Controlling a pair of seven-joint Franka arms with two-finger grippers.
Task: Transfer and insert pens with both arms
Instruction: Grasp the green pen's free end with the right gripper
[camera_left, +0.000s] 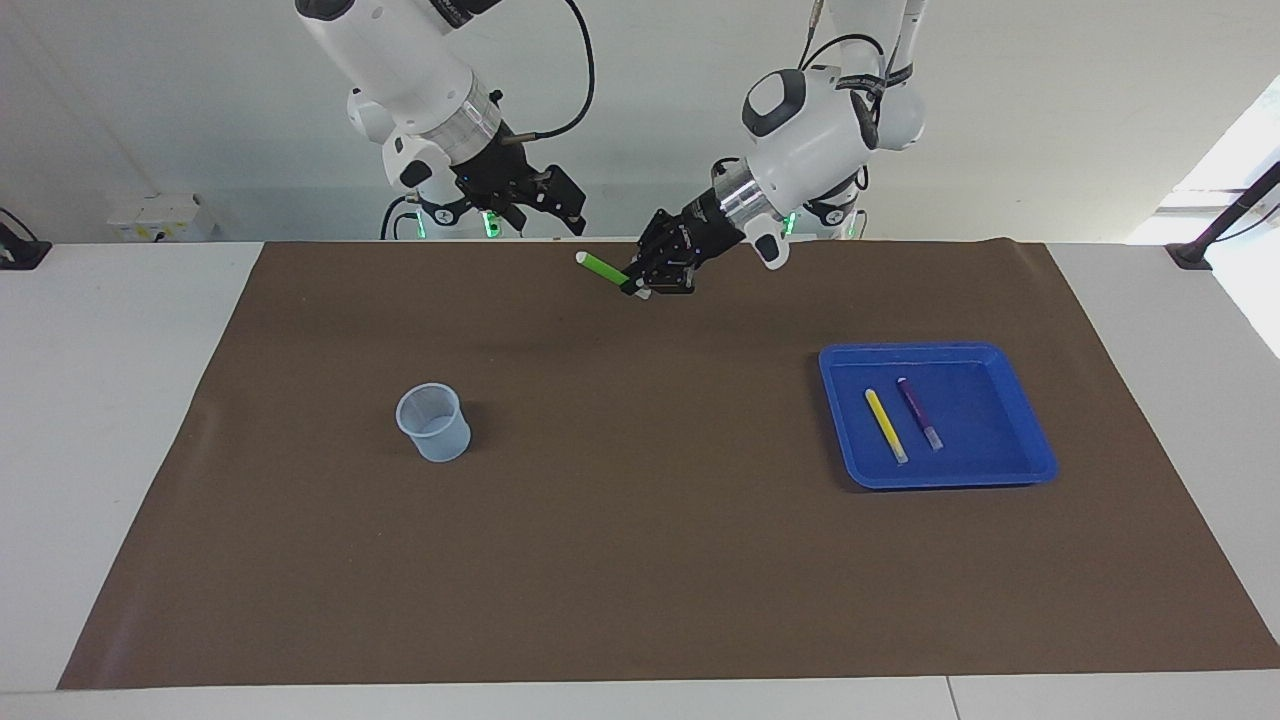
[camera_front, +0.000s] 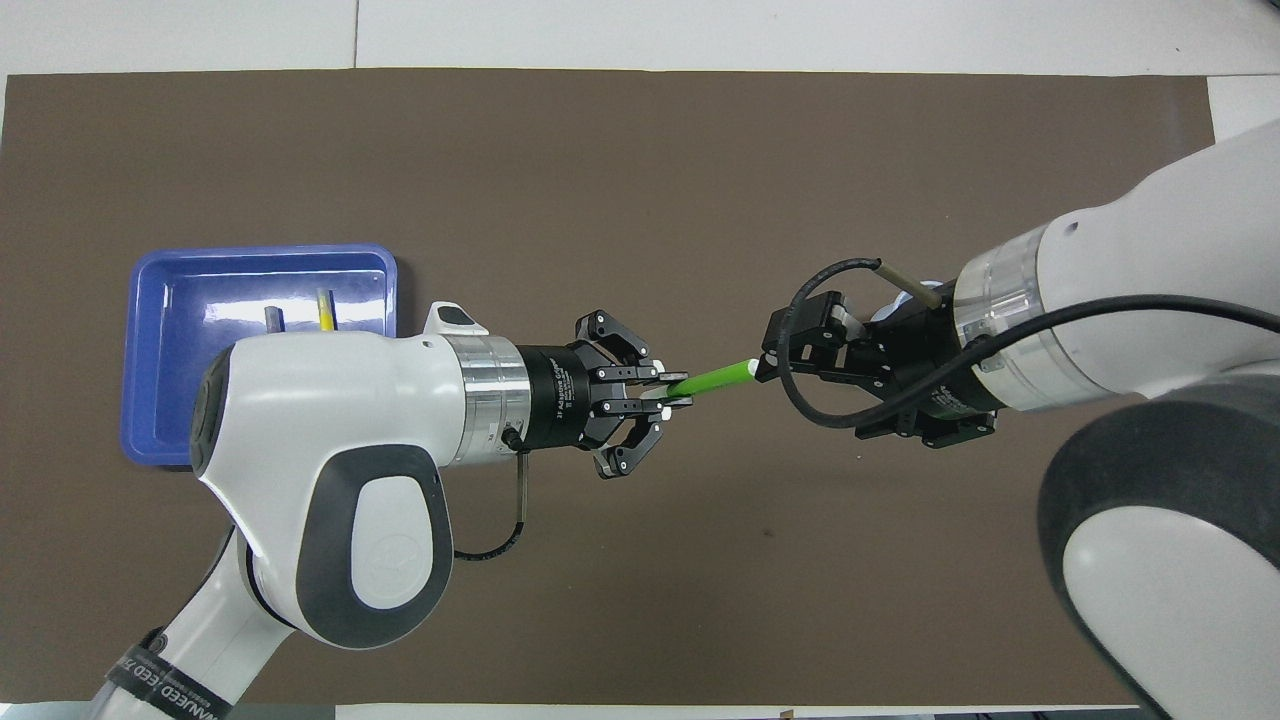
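Left gripper (camera_left: 640, 285): clamped on green pen (camera_left: 602, 269), raised over brown mat (camera_left: 640, 560); right gripper (camera_left: 562, 208): jaws wide, at the pen's pale tip; yellow pen (camera_left: 885, 424) and purple pen (camera_left: 919, 411): side by side in blue tray (camera_left: 1030, 440); clear cup (camera_left: 433, 422): upright toward right arm's end.

Two large glossy white robot arms (camera_front: 330, 470) are seen, each marked with rounded dark grey joint patches and ringed at the wrist by a ribbed silver collar. Each ends in a black linked two-finger claw (camera_front: 672, 395) (white lettering printed on its barrel). Thin black cables are looped alongside.
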